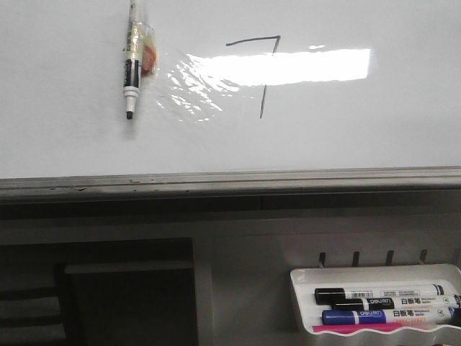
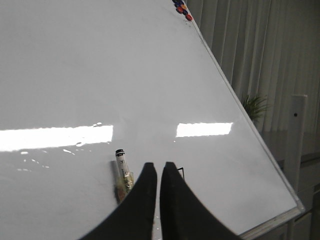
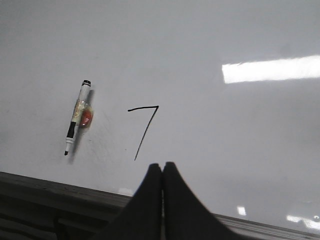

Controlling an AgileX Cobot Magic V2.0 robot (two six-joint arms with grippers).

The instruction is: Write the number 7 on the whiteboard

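Note:
The whiteboard (image 1: 360,137) fills the upper front view, with a grey frame edge along its bottom. A thin black number 7 (image 1: 264,101) is drawn near its middle, partly washed out by glare; it also shows in the right wrist view (image 3: 146,133). A black-and-white marker (image 1: 132,72) is stuck on the board left of the 7, with tape around its barrel, tip down. My left gripper (image 2: 159,165) is shut and empty, away from the board. My right gripper (image 3: 162,165) is shut and empty, below the 7. Neither gripper shows in the front view.
A white tray (image 1: 441,272) under the board at the right holds black and blue markers and a pink item. Coloured magnets (image 2: 182,9) sit at one board corner. Curtains, a plant (image 2: 255,105) and a white post (image 2: 297,135) stand beyond the board's edge.

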